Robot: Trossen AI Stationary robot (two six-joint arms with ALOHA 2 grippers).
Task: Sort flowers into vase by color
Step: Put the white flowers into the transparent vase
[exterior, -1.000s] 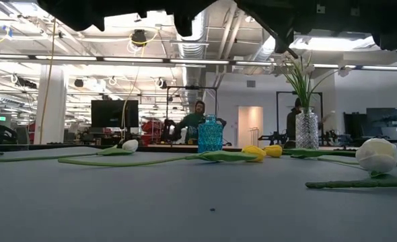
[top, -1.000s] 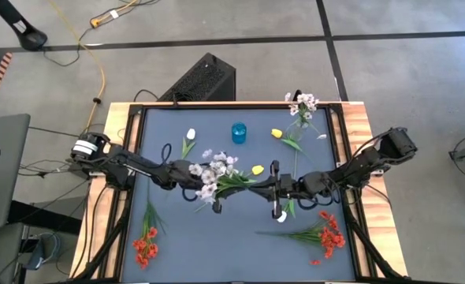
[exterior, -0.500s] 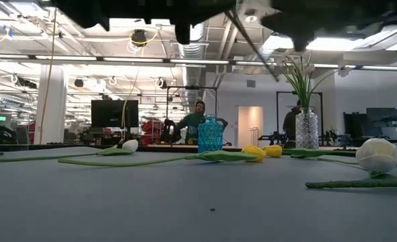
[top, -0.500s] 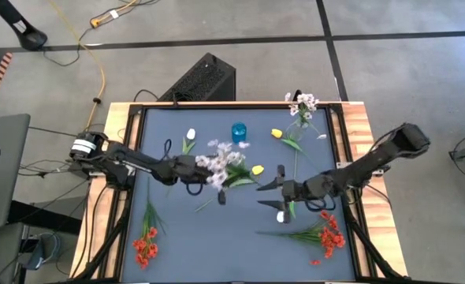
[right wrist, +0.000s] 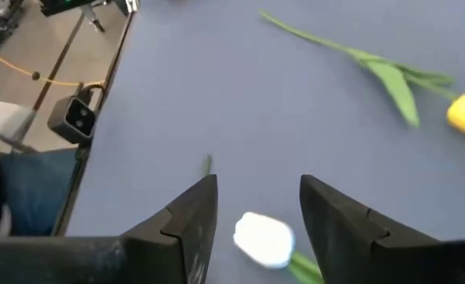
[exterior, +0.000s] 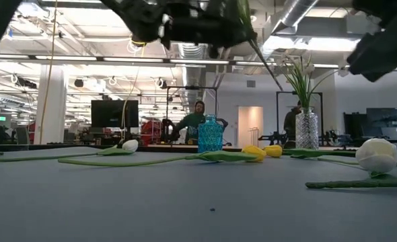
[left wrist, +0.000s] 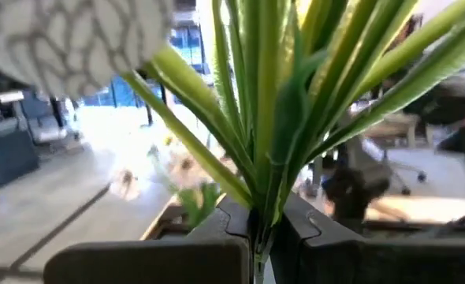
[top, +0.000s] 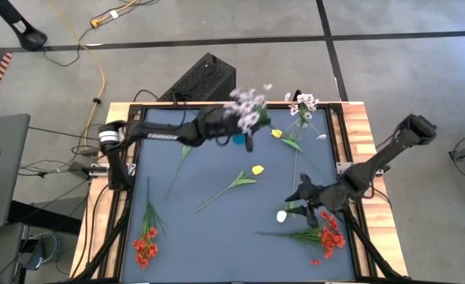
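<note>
The left gripper [top: 247,136] is up high over the far side of the table [top: 217,237], clenched tight on the green stems of a pale lilac-white spray [top: 247,106]. The left wrist view shows those stems pinched flat between the two fingers [left wrist: 217,229], leaves fanning up and away from them. Just beside this gripper, under the spray, sits the blue vase [exterior: 210,136], and a little further off to its right stands the clear vase [exterior: 307,130] with a matching spray [top: 303,104] already in it.

The right gripper [top: 299,197] hangs low on the near right, jaws apart and holding nothing. Right between its fingers, down on the table, lies a white tulip [right wrist: 263,237]; a yellow tulip [top: 257,170] on its long stem lies ahead of it. Red blossom clusters [top: 329,237] lie just behind this gripper, another red bunch [top: 145,247] well off to the near left.
</note>
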